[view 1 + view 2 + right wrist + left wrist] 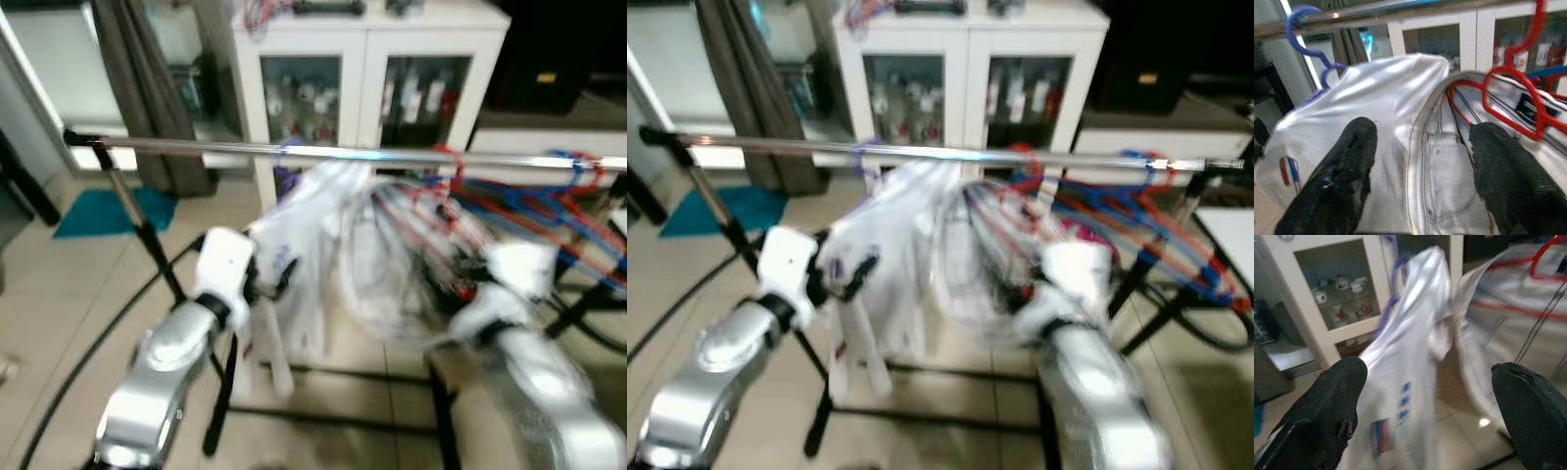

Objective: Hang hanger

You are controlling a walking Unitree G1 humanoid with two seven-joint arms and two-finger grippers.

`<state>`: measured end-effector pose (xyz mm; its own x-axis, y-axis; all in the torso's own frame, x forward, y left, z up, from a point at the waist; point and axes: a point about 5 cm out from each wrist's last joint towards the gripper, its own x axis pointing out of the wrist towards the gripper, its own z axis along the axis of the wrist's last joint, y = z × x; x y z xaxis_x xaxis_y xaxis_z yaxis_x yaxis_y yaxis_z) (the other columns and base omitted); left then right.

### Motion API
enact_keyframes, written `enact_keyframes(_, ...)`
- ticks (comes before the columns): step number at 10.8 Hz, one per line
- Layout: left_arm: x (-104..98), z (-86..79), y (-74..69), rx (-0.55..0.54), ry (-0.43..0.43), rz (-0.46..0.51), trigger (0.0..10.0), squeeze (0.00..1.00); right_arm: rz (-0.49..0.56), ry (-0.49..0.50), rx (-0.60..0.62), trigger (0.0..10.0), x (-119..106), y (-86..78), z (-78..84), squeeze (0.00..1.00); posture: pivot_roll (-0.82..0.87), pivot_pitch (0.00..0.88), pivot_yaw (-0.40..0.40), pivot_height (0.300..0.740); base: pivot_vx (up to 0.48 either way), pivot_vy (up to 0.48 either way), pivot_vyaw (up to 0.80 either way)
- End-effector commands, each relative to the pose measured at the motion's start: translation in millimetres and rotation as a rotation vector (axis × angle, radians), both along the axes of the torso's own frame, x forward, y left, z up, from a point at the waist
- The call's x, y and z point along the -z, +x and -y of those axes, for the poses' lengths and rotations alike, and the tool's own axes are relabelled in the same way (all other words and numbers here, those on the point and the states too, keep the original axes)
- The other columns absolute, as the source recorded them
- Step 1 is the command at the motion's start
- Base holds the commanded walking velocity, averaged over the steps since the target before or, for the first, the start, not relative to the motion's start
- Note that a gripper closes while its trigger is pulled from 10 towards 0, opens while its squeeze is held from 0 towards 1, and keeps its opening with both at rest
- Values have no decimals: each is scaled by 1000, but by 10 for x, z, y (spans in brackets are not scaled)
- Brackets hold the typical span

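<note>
A silver rail [245, 148] runs across the view at chest height. On it a blue hanger [1303, 29] carries a white shirt [1376, 98] with a small label. Beside that, a red hanger [1518, 83] holds a white striped garment [392, 255]. My left gripper [1435, 416] is open just in front of the white shirt, with nothing between its fingers [1332, 416]. Open as well, my right gripper [1422, 181] points at the seam where the two garments meet, just below the rail. Both arms [176, 362] are raised toward the hanging clothes.
More blue and red hangers [558, 196] crowd the rail's right end. A white glass-door cabinet [362, 78] stands behind the rack, with a grey curtain [147, 88] and a teal mat [108, 211] to the left. The rack's black legs [157, 255] and a cable [88, 343] cross the tiled floor.
</note>
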<state>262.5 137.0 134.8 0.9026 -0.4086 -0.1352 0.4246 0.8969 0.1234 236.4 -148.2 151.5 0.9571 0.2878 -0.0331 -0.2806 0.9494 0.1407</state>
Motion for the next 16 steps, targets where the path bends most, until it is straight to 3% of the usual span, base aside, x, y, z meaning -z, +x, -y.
enact_keyframes(1, -47, 34, 18, 6, -11, 20, 10000, 929, 7, -5, 46, 10000, -36, 27, 76, 1000, 97, 0, 40, 740, 0, 465, 0)
enact_keyframes(10, -50, -51, 50, -28, 5, 17, 10000, 937, 9, 11, 19, 10000, -13, 90, -10, 1000, 121, 0, 38, 740, 0, 451, 0)
enact_keyframes(11, -50, -65, 52, -65, -45, 11, 10000, 969, 7, -8, 42, 10000, 8, 106, 18, 1000, 123, 0, 31, 740, 0, 0, 0)
enact_keyframes(13, -49, -89, 50, -143, -80, 22, 10000, 925, -1, -43, 94, 10000, 68, 162, 120, 1000, 134, 0, -1, 740, 0, 0, 0)
enact_keyframes(16, -72, -128, 6, -183, -61, 43, 10000, 941, -22, -21, 59, 10000, 151, 315, 107, 1000, 148, 0, -17, 740, 0, -286, 0)
